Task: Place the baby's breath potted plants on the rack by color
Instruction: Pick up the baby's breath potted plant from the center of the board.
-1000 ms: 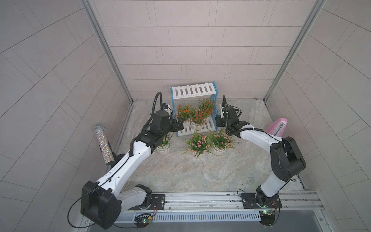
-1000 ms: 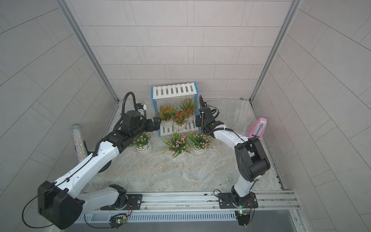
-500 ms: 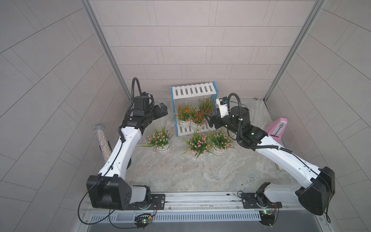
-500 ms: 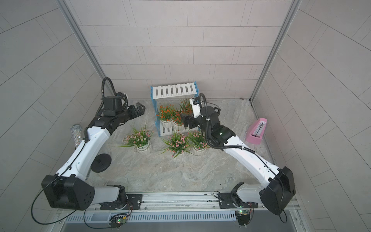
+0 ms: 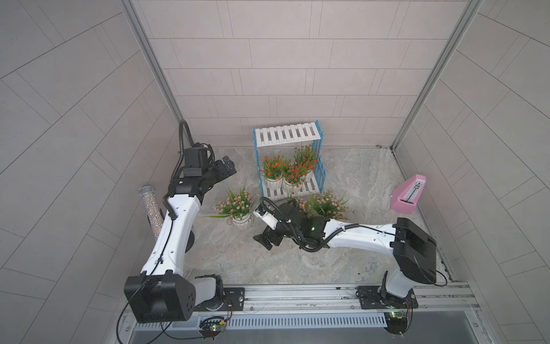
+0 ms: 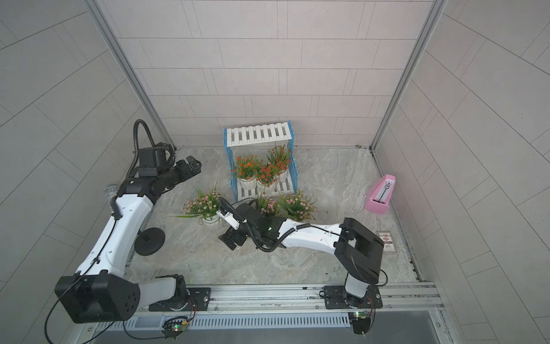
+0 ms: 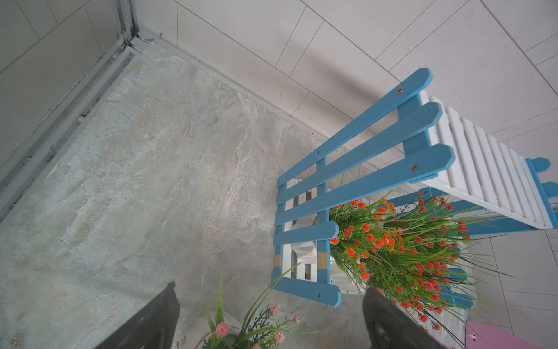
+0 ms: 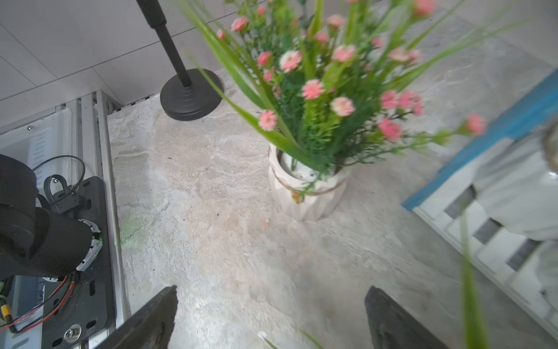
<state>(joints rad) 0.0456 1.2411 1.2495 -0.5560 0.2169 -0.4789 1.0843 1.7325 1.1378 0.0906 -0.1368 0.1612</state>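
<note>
We find the rack (image 5: 287,136) at the table's (image 5: 357,184) back edge, three potted plants (image 5: 293,174) on its lower shelf (image 5: 309,188), three others (image 5: 327,204) before it, the metronome (image 5: 409,195) near the right edge.

A pink metronome (image 5: 409,195) stands at three o'clock on the marble tabletop (image 5: 357,178), a glittery microphone (image 5: 151,208) at nine.

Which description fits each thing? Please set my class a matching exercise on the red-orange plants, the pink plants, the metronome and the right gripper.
Column one
1. red-orange plants
2. pink plants
3. metronome
4. right gripper

Column two
A. open, holding nothing
B. on the lower shelf of the rack
C. in pots on the tabletop, off the rack
D. alone near the side wall

Pairs: 1-B, 2-C, 3-D, 4-A
</note>
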